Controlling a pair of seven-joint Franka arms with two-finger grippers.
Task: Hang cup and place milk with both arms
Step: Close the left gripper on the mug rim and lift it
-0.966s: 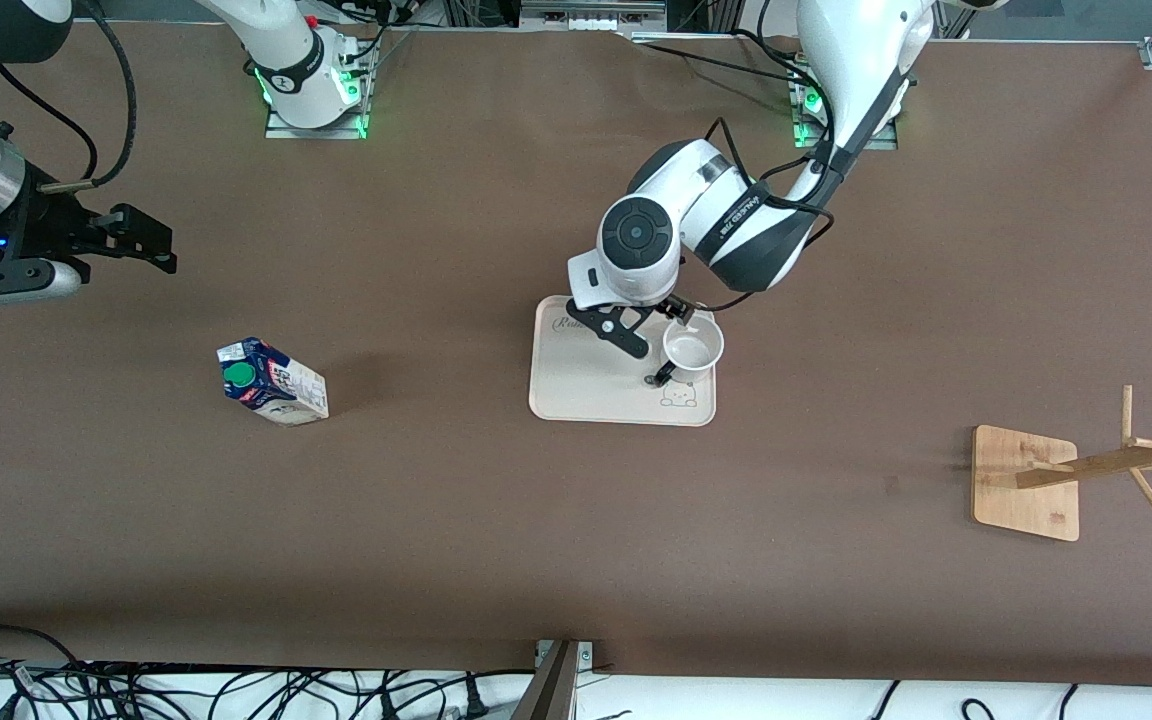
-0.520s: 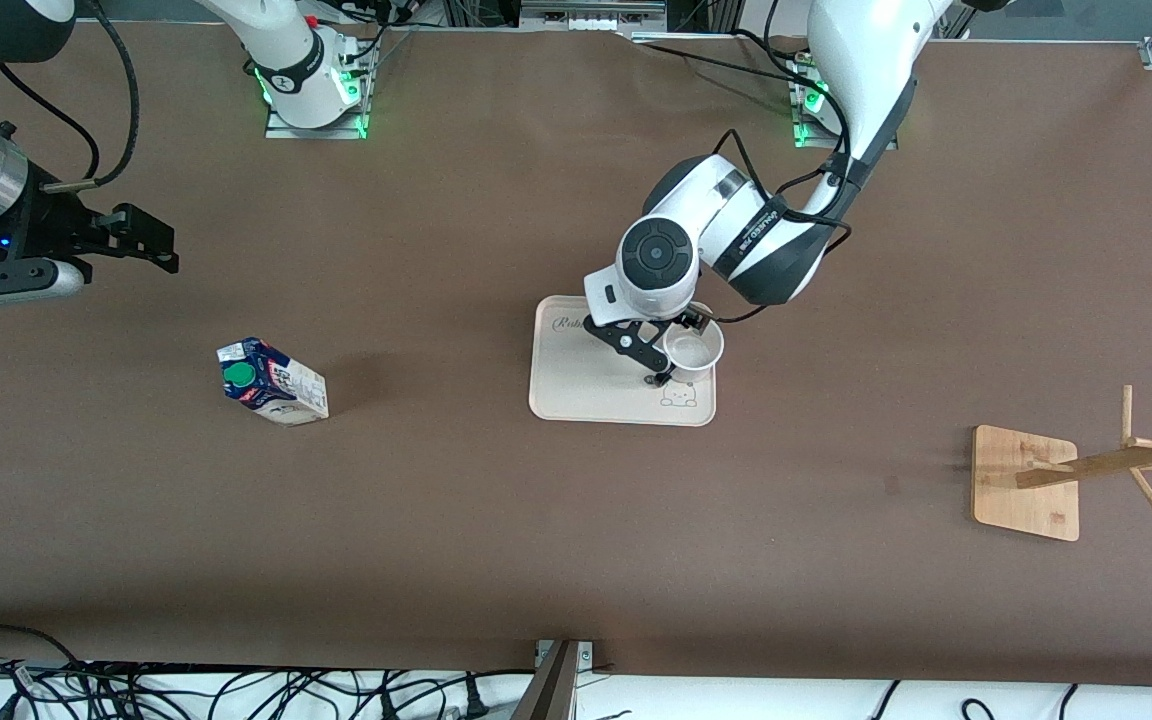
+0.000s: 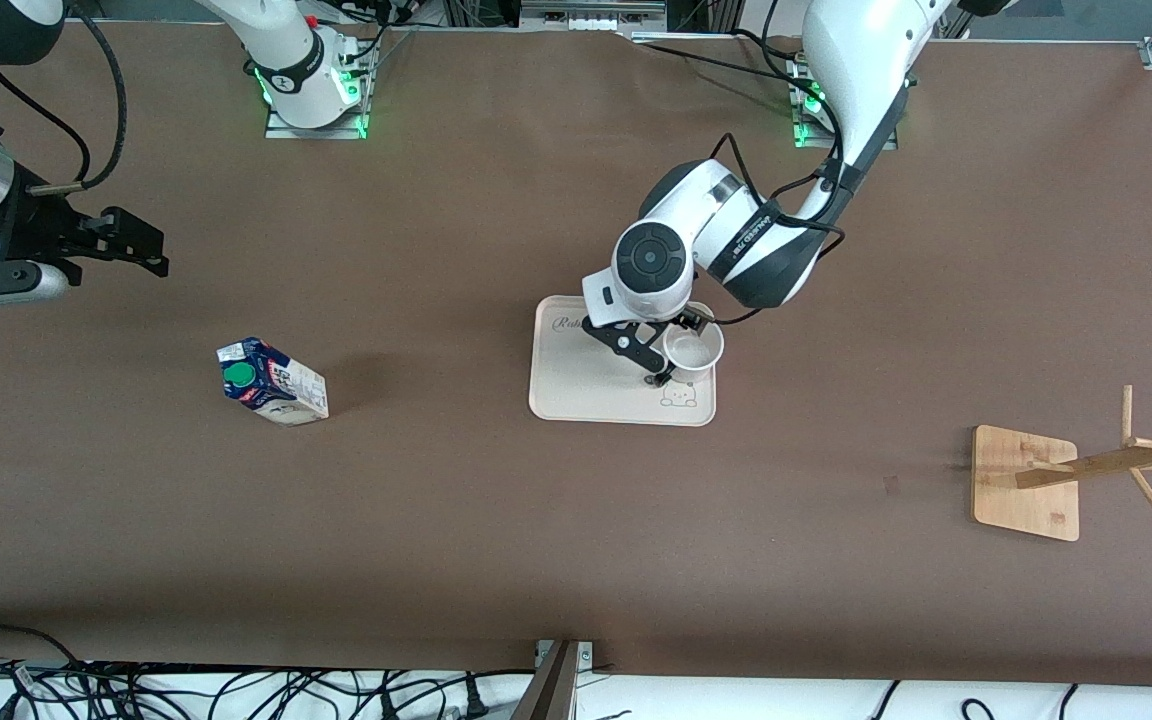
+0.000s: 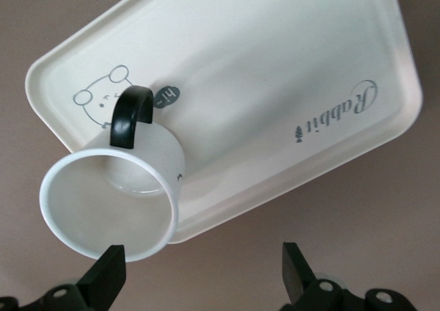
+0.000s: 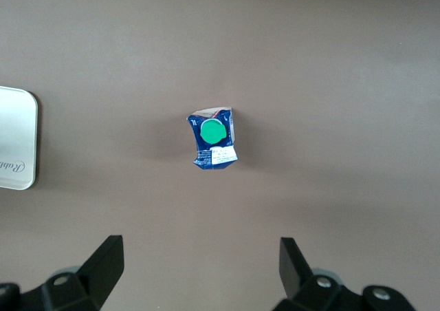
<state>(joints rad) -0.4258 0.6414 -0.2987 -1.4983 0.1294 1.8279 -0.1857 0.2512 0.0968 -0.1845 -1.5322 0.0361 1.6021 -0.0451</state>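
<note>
Jaws: we see the left gripper [image 4: 199, 273] spread wide, low over the tray [image 3: 576, 390], one finger [image 4: 106, 273] just beside the rim of the cup [image 3: 692, 350] and gripping nothing. The right gripper [image 5: 199, 270] is likewise spread and empty, held high above the bare table toward the right arm's end, with the milk [image 5: 213, 138] below it; that arm waits.

Tray: we note a smooth, glossy cream rectangle with rounded corners and a raised lip, printed with a small bear outline and the script word "Rabbit".

Cup: we find it standing upright on the tray, in the corner by the bear print. It is a round white mug with a matte-looking wall and a thin black loop handle [image 4: 130, 116].

Milk: a small gable-top carton, dark blue and white with a round green cap [image 3: 239, 375], stands on the matte brown table [image 3: 436, 520], well apart from the tray, toward the right arm's end.

Rack: a pale wooden stand [image 3: 1026, 482] with a square base and pegged post sits well apart from the tray, toward the left arm's end.
</note>
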